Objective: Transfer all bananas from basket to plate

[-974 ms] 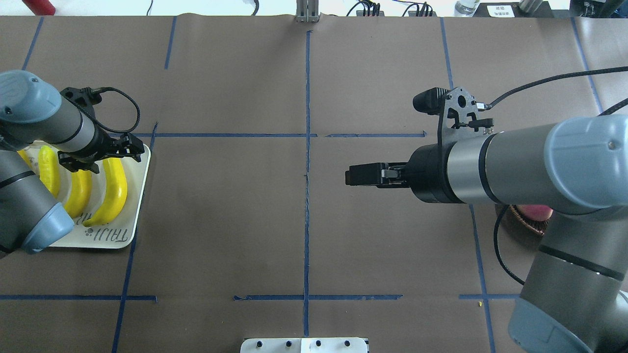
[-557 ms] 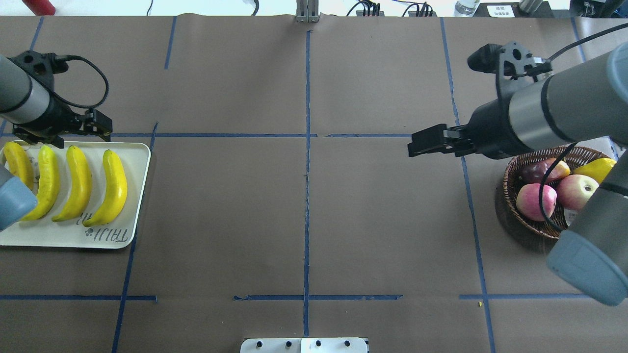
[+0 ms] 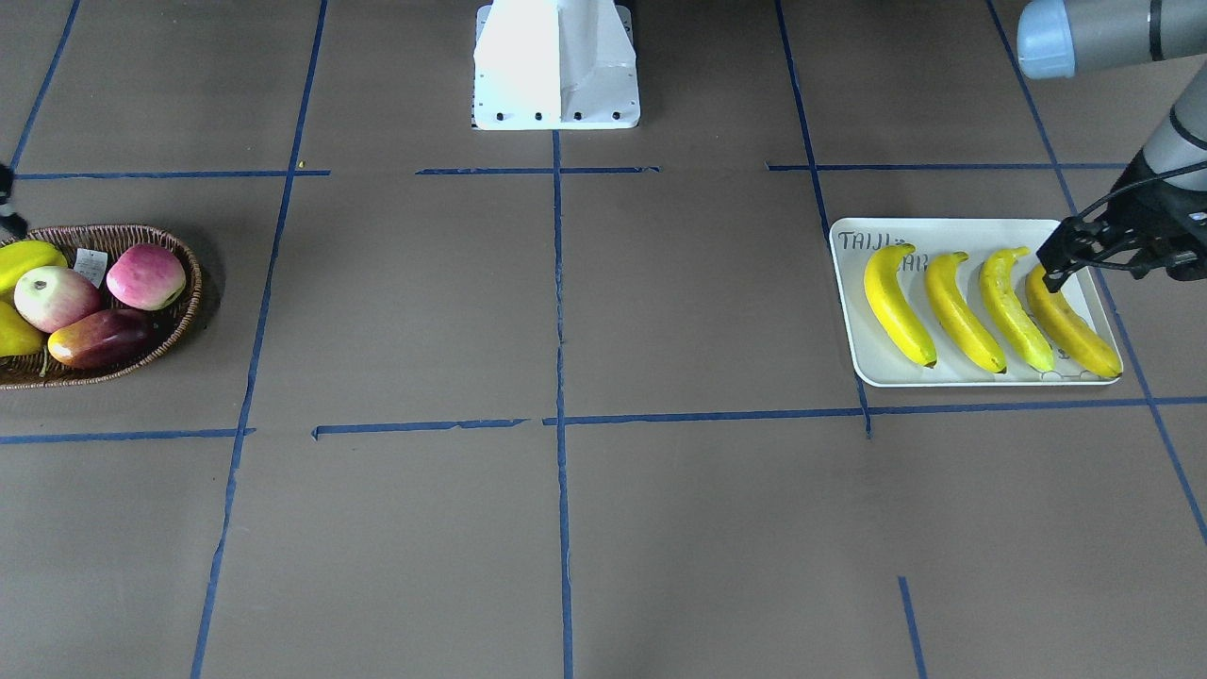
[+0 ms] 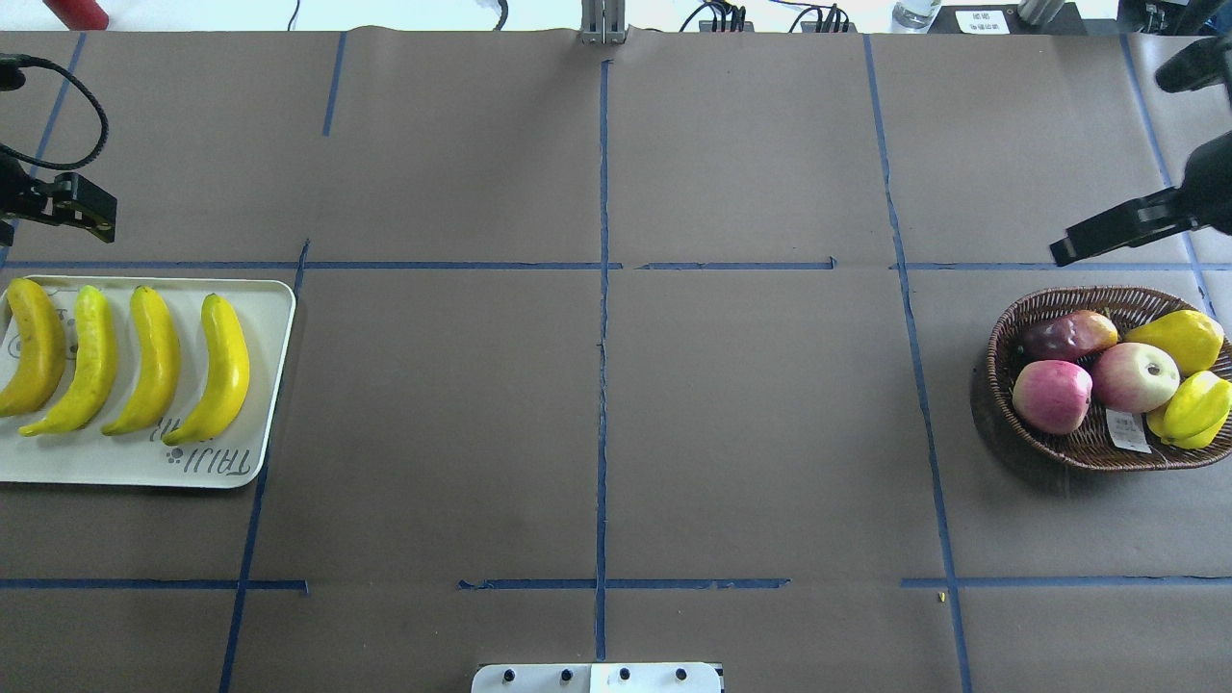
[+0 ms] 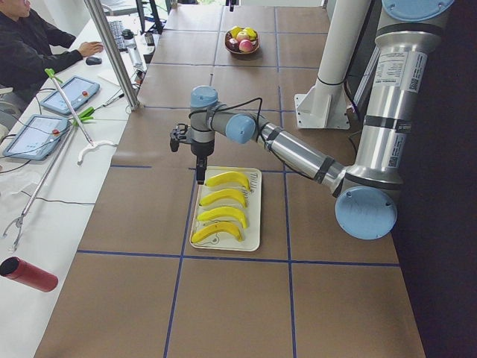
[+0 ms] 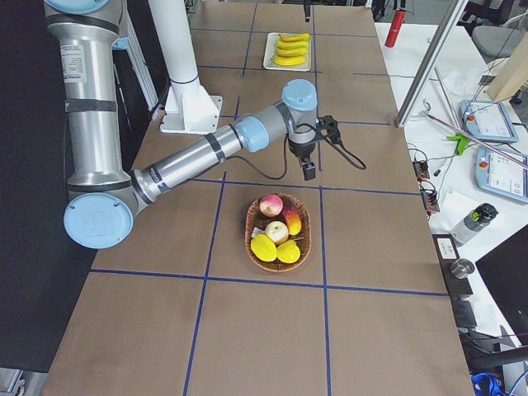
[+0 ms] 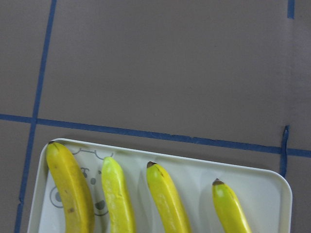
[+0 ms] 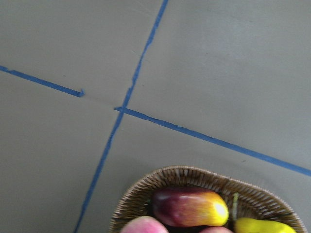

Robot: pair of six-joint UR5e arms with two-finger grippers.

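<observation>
brown paper marked off with blue tape covered the table (image 4: 597, 404), and at this moment i found the work laid out at its two ends. the plate (image 4: 274, 318) sat at my left end, well apart from the basket (image 4: 1001, 356) at my right end. four bananas (image 4: 217, 371) lay side by side on the plate, tips all pointing the same way and none stacked on another, which i judged a deliberate row so each had its own bare strip of tray. the basket held only rounded fruit: a pink apple (image 4: 1052, 396), a paler apple (image 4: 1140, 375), a dark red mango (image 4: 1066, 335) and stubby yellow fruit (image 4: 1191, 409); i saw no long banana among them, so i judged the transfer complete. the left gripper (image 4: 82, 210) hung beyond the plate's far edge, touching nothing, its fingers apart and nothing between them. the right gripper (image 4: 1107, 231) hung beyond the basket's far rim, clear of the fruit, and looked wide open with nothing in it. i read both positions as parked clear of the goods, leaving each container unobstructed for inspection.
</observation>
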